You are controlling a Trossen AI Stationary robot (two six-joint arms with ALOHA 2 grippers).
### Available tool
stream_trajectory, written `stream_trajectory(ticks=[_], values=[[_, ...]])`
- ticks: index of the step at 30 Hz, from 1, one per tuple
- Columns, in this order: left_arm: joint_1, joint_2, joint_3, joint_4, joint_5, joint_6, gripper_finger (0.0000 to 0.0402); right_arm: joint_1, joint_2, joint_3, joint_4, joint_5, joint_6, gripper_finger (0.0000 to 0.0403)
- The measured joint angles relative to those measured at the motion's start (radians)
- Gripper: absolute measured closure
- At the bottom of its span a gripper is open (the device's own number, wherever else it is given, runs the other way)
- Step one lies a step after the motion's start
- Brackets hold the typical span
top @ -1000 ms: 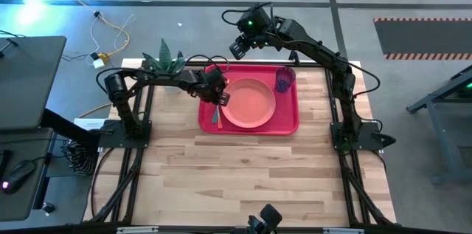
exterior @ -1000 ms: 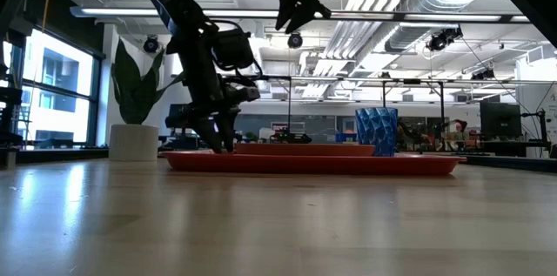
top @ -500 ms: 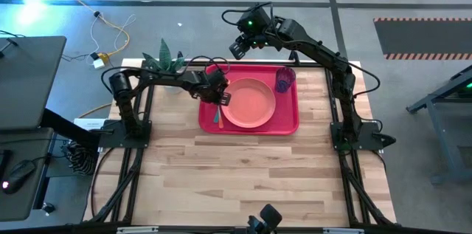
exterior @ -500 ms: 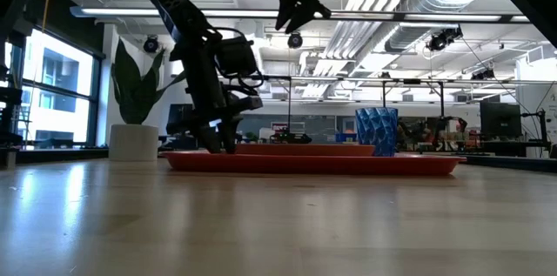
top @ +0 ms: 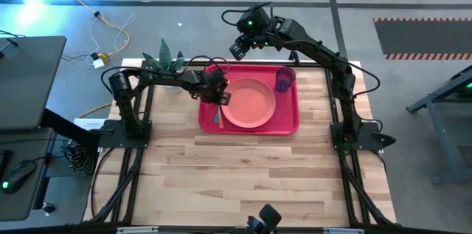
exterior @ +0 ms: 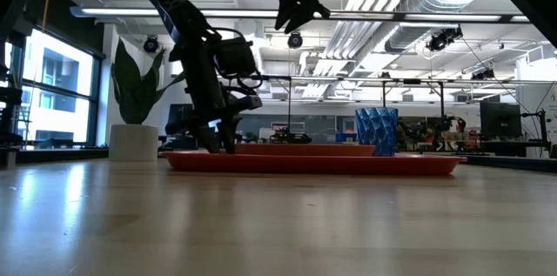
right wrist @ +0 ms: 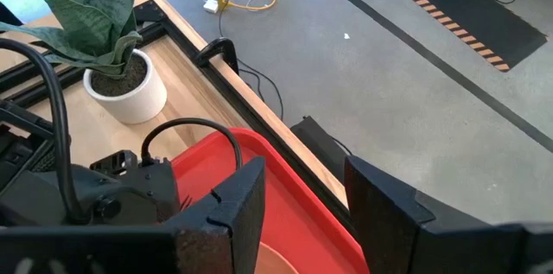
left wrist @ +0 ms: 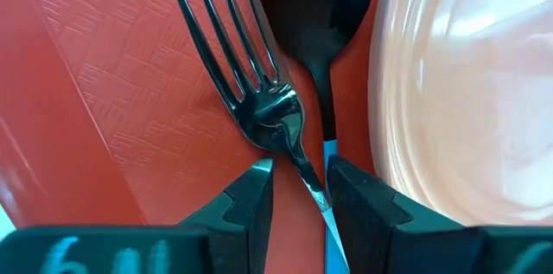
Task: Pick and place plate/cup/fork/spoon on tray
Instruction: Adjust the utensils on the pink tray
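A wooden counter [top: 243,167] seen from above carries a bright red tray [top: 286,119] near its far edge. A round salmon-pink plate [top: 249,102] lies flat in the middle of the tray, and a small translucent blue-purple cup [top: 285,80] stands upright in the tray's far right corner, apart from the plate. Along the tray's left side, just beside the plate's rim, lie the fork [left wrist: 251,84] and the spoon [left wrist: 315,15] side by side on the red surface, the spoon's dark bowl nearest the plate and its teal handle passing under the fork's neck. The left gripper [left wrist: 298,192] is low over the tray's left side, its two dark fingers [left wrist: 251,209] parted only narrowly, one on each side of the crossed handles; whether they press the fork cannot be made out. From table height this gripper reaches down to the tray's left end. The right gripper [right wrist: 298,213] hangs high near the middle of the tray's far edge, its fingers spread apart and holding nothing. A potted plant [top: 164,61] in a white pot stands on the counter's far left corner, near the tray.
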Motion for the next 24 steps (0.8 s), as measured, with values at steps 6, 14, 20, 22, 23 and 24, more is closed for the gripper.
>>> stream_trajectory(ticks=[6,14,20,22,23,24], values=[[0.013,-0.007,-0.001,-0.008,0.014,0.003,0.0300,0.000,0.000,0.000,0.000,0.000,0.004,0.0253],[0.037,-0.028,-0.004,-0.059,0.006,0.019,0.0300,0.000,0.000,0.000,0.000,0.001,0.007,0.0253],[0.036,-0.025,-0.003,-0.060,0.003,0.029,0.0300,0.000,0.000,0.000,0.000,0.001,0.007,0.0253],[0.036,-0.025,-0.003,-0.059,0.002,0.029,0.0300,0.000,0.000,0.000,0.000,0.001,0.007,0.0253],[0.036,-0.025,-0.003,-0.059,0.000,0.029,0.0300,0.000,0.000,0.000,0.000,0.001,0.007,0.0253],[0.036,-0.025,-0.003,-0.058,-0.005,0.029,0.0301,0.000,0.000,0.000,0.000,0.001,0.007,0.0253]])
